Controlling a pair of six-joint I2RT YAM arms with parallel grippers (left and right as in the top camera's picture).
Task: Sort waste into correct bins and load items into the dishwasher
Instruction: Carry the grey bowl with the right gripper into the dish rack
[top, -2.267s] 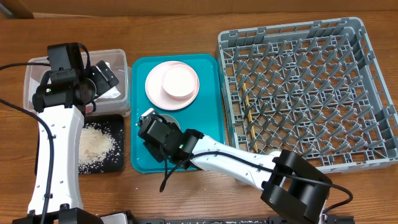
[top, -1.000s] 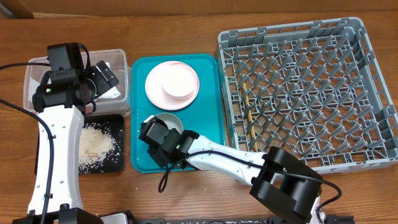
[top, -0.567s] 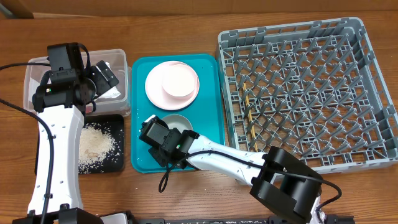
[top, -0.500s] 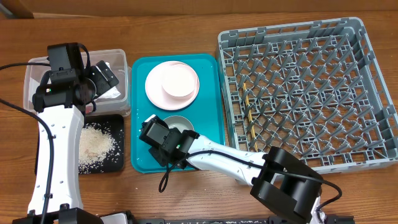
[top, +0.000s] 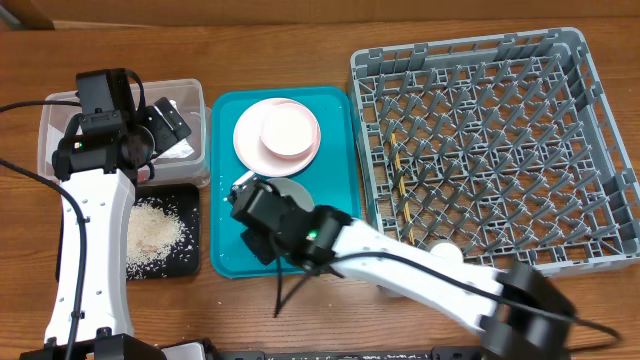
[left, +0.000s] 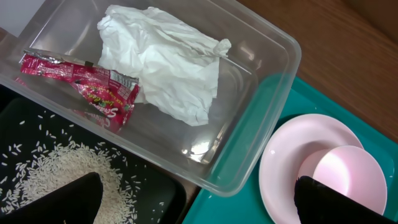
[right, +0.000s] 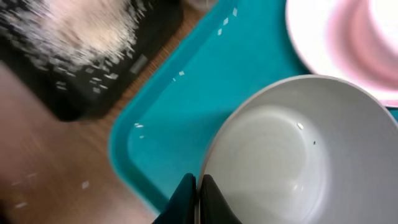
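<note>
A teal tray (top: 222, 150) lies flat on the wooden table (top: 300, 50), left of the middle in the overhead view, its long sides running from the near edge toward the far one. It is rectangular, with rounded corners and a low raised rim. The left wrist view catches part of this tray (left: 236, 208) with brown table (left: 348, 37) beyond it. The right wrist view shows one rounded corner (right: 168, 112) beside blurred wood (right: 37, 174). A pale beige object (top: 20, 12) sits cut off at the far-left corner, too little showing to identify.
</note>
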